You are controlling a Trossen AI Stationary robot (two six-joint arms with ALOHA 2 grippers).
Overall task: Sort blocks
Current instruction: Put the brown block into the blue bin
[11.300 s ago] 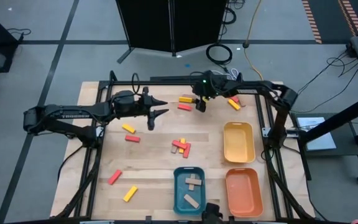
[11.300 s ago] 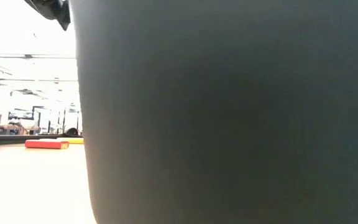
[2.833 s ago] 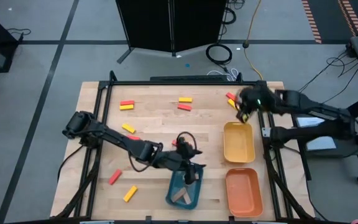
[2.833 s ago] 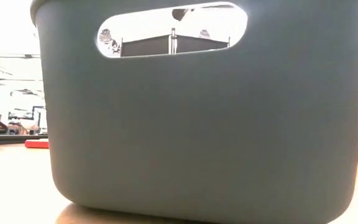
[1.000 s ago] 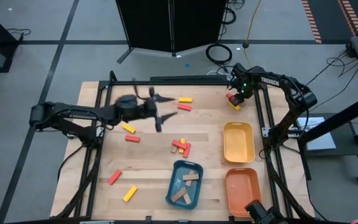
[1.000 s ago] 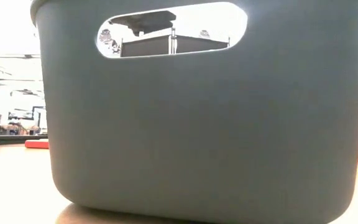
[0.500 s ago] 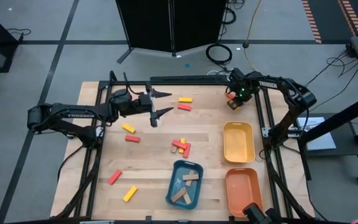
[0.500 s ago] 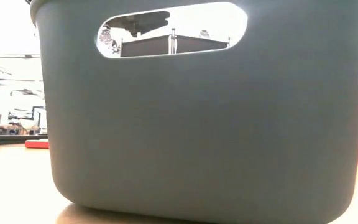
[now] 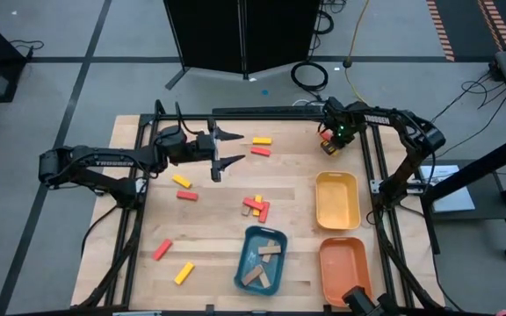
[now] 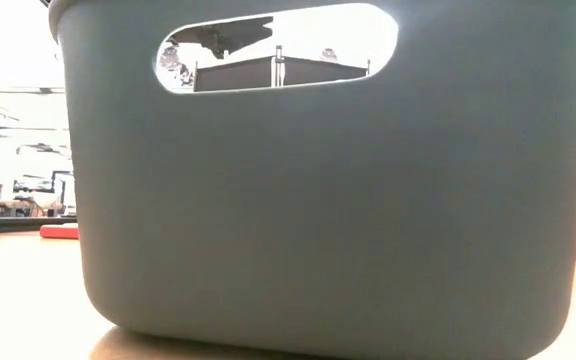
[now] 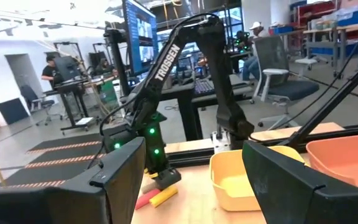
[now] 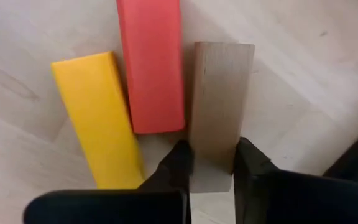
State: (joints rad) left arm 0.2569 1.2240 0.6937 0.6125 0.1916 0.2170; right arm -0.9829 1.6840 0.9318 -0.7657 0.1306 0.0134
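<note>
Right tool [image 12: 209,163] pinches a tan block [image 12: 218,112] beside the red block [image 12: 151,62]. Left tool [image 9: 222,149], fingers spread, hovers well apart from it

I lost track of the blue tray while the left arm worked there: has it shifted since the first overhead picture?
Yes. The blue tray has slid toward the table's left side, away from the orange tray, and now sits tilted.

Even indoor light; low view backlit, its background overexposed.
</note>
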